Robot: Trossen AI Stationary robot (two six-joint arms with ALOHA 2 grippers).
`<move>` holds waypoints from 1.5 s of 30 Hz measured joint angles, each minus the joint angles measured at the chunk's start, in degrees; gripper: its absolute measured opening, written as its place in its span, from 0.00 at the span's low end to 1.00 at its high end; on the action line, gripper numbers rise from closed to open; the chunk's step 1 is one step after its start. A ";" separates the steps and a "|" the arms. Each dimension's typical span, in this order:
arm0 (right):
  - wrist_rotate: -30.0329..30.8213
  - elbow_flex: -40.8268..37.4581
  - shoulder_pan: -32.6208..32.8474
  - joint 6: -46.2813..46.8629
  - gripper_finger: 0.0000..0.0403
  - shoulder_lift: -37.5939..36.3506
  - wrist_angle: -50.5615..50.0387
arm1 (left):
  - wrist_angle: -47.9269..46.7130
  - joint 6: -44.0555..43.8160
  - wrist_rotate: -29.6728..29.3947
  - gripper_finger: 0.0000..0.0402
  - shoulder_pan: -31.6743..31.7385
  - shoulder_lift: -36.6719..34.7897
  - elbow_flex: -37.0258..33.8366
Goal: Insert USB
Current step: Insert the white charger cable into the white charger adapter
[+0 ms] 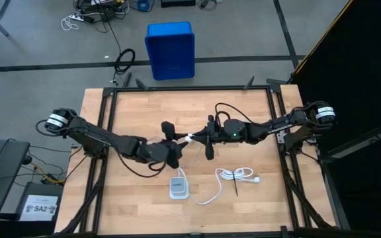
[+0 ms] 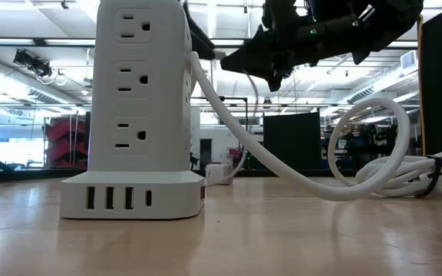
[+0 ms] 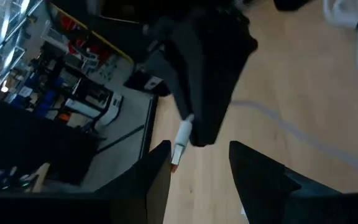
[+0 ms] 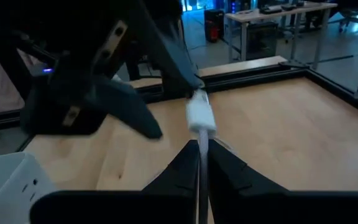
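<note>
The USB is a thin whitish cable with a small white plug [image 4: 199, 113]. My right gripper [image 4: 202, 152], shut on it, hangs over the middle of the table [image 1: 200, 137]. Facing it from the left, my left gripper [image 3: 194, 168] is open [image 1: 177, 141]. The plug [image 3: 182, 138] points into the gap between the left fingers, and its tip lies close beside one left finger [image 3: 157, 168]. I cannot tell whether they touch. The rest of the thin cable [image 3: 278, 121] trails over the wood below. My right gripper pinches the thin cable just behind the plug [image 4: 202, 144] between its two fingers. The fingers come about level from the table's right side and lie along the cable. The plug sticks out past the fingertips toward the left gripper, lifted clear of the table.
A white power-strip tower [image 1: 178, 188] with outlets and USB ports [image 2: 121, 198] stands near the table's front. Its thick white cord [image 2: 282, 165] runs to a bundle with a black tie [image 1: 237, 175] at the right. A blue bin [image 1: 170, 49] sits on the floor beyond.
</note>
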 joint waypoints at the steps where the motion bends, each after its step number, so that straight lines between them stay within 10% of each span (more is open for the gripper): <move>1: 0.02 0.00 0.00 0.02 0.00 0.00 -0.35 | -1.11 -0.04 -1.26 0.37 0.00 0.95 0.76; 23: 12.67 1.63 -0.65 0.75 0.00 0.00 -10.27 | -17.41 1.70 -14.85 0.37 -0.42 9.89 13.65; 45: 17.57 6.69 2.73 -2.32 0.00 0.04 -19.18 | -19.43 3.01 -9.05 0.37 4.34 13.14 18.38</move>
